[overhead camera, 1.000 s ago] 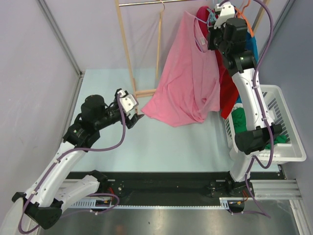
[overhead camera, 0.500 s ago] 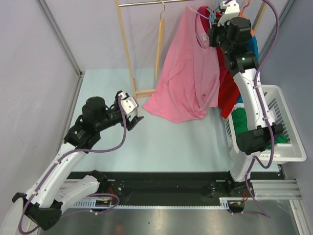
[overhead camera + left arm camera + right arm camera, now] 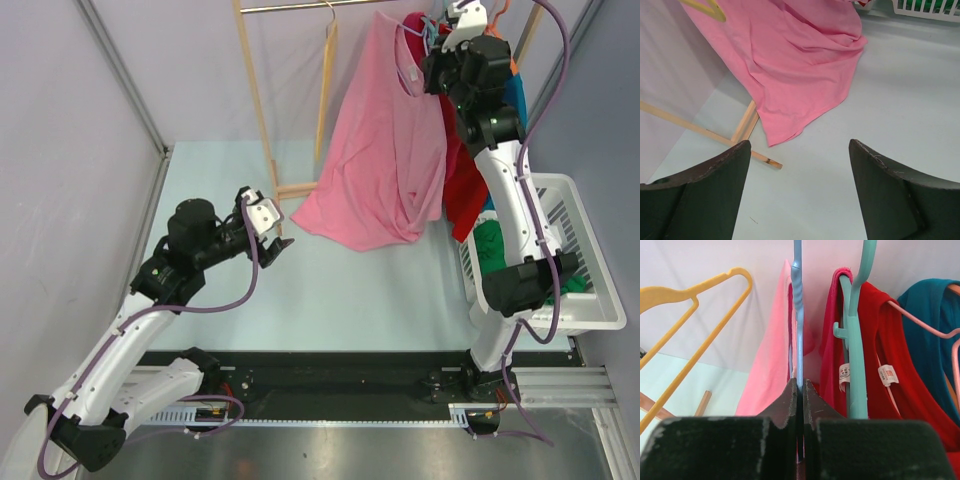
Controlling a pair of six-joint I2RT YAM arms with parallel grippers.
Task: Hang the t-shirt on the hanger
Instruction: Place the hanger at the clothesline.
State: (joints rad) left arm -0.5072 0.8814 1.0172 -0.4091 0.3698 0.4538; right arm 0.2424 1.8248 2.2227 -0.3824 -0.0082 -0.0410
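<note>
Right gripper point(image 3: 800, 384), pinching the hanger point(image 3: 798, 315), is lifting the draped t-shirt point(image 3: 385, 170) higher toward the rail point(image 3: 300, 6), apparently finishing; left gripper point(image 3: 799, 150) is idling wide.

Pale blue table point(image 3: 350, 300), pink t-shirt point(image 3: 380, 170) hem resting on it, wooden rack foot point(image 3: 297, 189) back-lt, white basket point(image 3: 600, 255) rt edge

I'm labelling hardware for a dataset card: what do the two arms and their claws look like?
The left arm and right arm have white shells with black joints; a purple cable loops along each. The left claw and right claw have two broad dark fingers, scuffed pale at the edges.
</note>
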